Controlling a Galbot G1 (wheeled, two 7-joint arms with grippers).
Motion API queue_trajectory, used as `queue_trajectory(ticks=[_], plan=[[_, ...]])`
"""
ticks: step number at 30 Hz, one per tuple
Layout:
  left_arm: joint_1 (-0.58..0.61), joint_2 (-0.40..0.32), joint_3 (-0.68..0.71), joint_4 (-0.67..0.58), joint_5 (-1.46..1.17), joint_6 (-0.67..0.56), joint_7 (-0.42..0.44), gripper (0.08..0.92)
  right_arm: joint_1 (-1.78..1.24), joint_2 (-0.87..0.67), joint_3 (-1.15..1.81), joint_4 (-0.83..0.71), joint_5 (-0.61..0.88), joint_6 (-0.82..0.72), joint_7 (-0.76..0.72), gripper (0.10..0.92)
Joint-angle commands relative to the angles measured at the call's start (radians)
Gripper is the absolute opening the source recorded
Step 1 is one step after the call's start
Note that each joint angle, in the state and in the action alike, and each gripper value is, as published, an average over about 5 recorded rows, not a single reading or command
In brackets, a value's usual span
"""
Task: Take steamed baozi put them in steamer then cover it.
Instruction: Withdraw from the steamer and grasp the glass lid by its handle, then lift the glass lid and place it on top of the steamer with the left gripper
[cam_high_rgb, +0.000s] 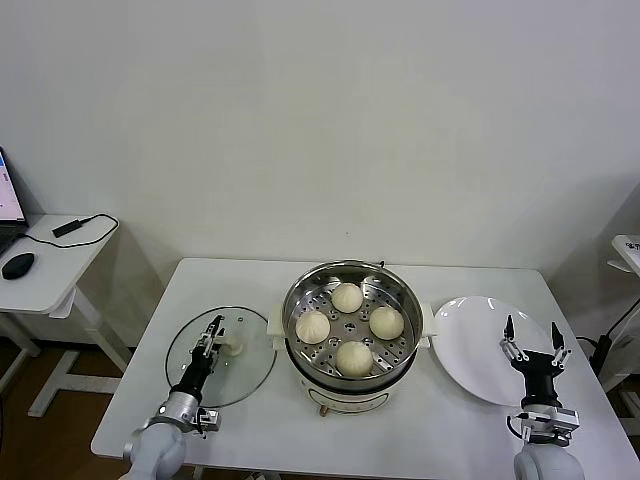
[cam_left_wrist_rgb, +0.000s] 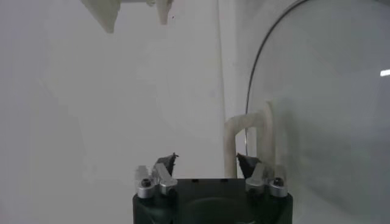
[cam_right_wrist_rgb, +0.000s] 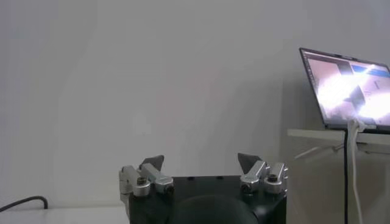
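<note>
- White table (cam_high_rgb: 250, 410) against a plain wall carries everything.
- Left gripper (cam_high_rgb: 213, 335), jaws spread, sits at the glass lid's (cam_high_rgb: 250, 375) white handle (cam_left_wrist_rgb: 250, 143).
- Four steamed baozi (cam_high_rgb: 313, 326) fill the steamer (cam_high_rgb: 300, 290); covering is the step left, which calls for gripping that handle.
- Right gripper (cam_high_rgb: 530, 338) hovers spread over the empty plate (cam_high_rgb: 470, 330).

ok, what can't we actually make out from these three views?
- Left gripper over the glass lid: head view too small to show contact with the lid handle.
- Steamer base: its own rim hides most of it.
- Right wrist view: right gripper faces a wall; table mostly unseen.
</note>
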Motion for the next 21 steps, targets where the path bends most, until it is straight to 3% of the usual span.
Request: queue_trajectory(ticks=[1, 11, 16, 21], plan=[[-0.010, -0.003, 0.001, 0.014, -0.009, 0.003, 0.003, 0.481, 0.000, 0.003, 0.001, 0.003, -0.004, 0.001, 0.001, 0.823], [0.004, 0.014, -0.014, -0.031, -0.102, -0.012, 0.011, 0.209, 0.001, 0.006, 0.005, 0.009, -0.013, 0.002, 0.003, 0.823], [0.055, 0.050, -0.062, -0.167, -0.174, 0.017, 0.030, 0.187, 0.006, 0.010, -0.002, 0.004, -0.019, 0.002, 0.002, 0.823], [0.111, 0.091, -0.128, -0.396, -0.221, 0.088, 0.067, 0.187, 0.022, 0.010, -0.013, -0.003, -0.022, 0.000, 0.003, 0.823]])
